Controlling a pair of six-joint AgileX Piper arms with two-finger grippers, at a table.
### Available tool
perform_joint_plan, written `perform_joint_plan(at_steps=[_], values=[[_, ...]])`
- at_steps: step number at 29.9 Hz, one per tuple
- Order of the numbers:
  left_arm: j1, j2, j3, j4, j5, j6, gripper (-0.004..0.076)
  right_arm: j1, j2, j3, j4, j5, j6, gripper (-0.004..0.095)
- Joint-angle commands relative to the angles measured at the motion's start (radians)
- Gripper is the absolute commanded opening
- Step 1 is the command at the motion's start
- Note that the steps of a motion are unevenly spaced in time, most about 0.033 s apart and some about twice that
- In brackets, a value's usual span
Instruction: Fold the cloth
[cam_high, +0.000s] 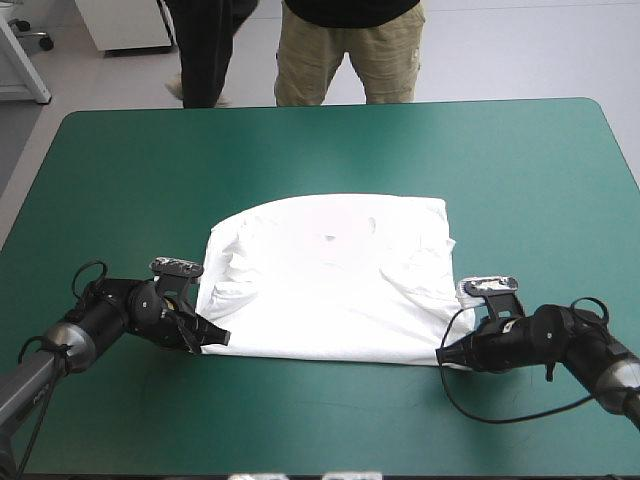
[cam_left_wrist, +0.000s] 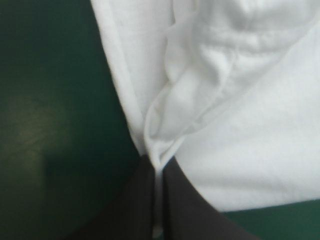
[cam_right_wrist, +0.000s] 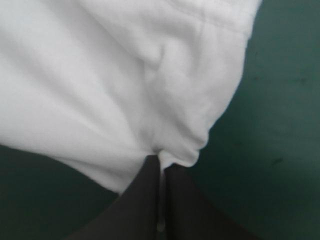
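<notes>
The white T-shirt (cam_high: 330, 280) lies spread in a folded, roughly rectangular shape at the middle of the teal-green table (cam_high: 330, 150). My left gripper (cam_high: 212, 340) is at its near left corner, fingers pinched on the cloth's edge. In the left wrist view the black fingers (cam_left_wrist: 145, 200) meet with a strip of the T-shirt (cam_left_wrist: 240, 125) between them. My right gripper (cam_high: 448, 355) holds the near right corner. In the right wrist view its fingers (cam_right_wrist: 145, 200) clamp a puckered fold of the T-shirt (cam_right_wrist: 100, 85).
Bare teal-green cover (cam_high: 330, 420) runs between the cloth and the table's near edge, and a wide band lies beyond the cloth toward the far edge. The right arm's black cable loops on the table (cam_high: 500, 415).
</notes>
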Motion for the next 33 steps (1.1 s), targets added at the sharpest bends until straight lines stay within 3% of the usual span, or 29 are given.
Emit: perform_joint_plan(at_steps=[1,11,16,21,27,33], values=[[-0.008,-0.054,-0.002,-0.043,0.004,-0.016,-0.0009,0.002,-0.115,-0.014,-0.028,0.091,0.032,-0.0017],[-0.008,-0.22,-0.017,-0.035,0.163,-0.014,-0.0009,0.002,-0.303,-0.099,-0.131,0.274,0.154,-0.0017],[-0.008,-0.228,-0.137,0.019,0.245,-0.023,-0.0009,0.002,-0.299,-0.25,-0.207,0.34,0.168,-0.0017],[-0.008,-0.216,-0.268,0.15,0.177,-0.103,-0.0009,0.002,-0.242,-0.368,-0.299,0.29,0.205,-0.0017],[-0.007,-0.065,-0.411,0.227,0.153,-0.128,-0.0009,0.002,-0.066,-0.481,-0.303,0.173,0.173,-0.0017],[-0.007,0.133,-0.513,0.224,0.003,-0.132,-0.0009,-0.038,0.149,-0.593,-0.289,0.059,0.149,-0.0017]])
